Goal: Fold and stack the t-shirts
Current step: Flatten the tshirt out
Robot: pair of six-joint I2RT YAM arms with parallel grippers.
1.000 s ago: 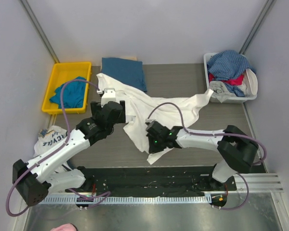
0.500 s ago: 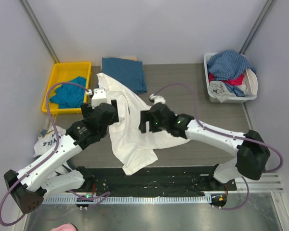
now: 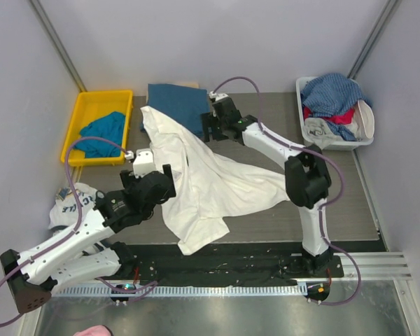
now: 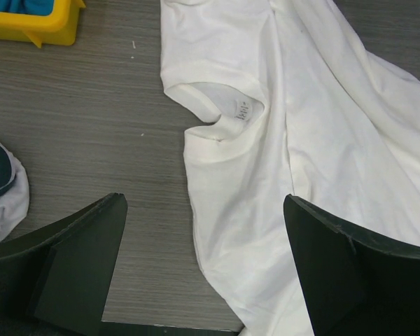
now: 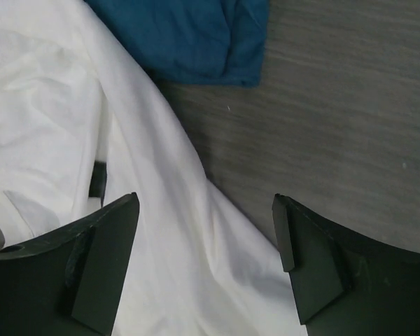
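Observation:
The large white t-shirt (image 3: 217, 185) lies crumpled and partly spread across the middle of the table, its collar (image 4: 227, 119) facing left. The plain dark blue t-shirt (image 3: 178, 105) lies folded at the back, with the white shirt's far corner beside it. My left gripper (image 3: 164, 183) is open and empty, hovering over the white shirt's left edge (image 4: 203, 203). My right gripper (image 3: 211, 128) is open and empty at the back, above the white shirt's far edge (image 5: 204, 203), just near of the blue t-shirt (image 5: 189, 35).
A yellow bin (image 3: 87, 105) with a teal cloth stands at the back left. A white basket (image 3: 308, 133) piled with clothes stands at the back right. A white cloth with teal print (image 3: 70, 199) lies at the left edge. A black mat (image 3: 217, 262) runs along the near edge.
The right arm has swung from the table's middle to the far side by the blue t-shirt. The white shirt now lies flatter and spread wider. The left gripper has drawn back slightly.

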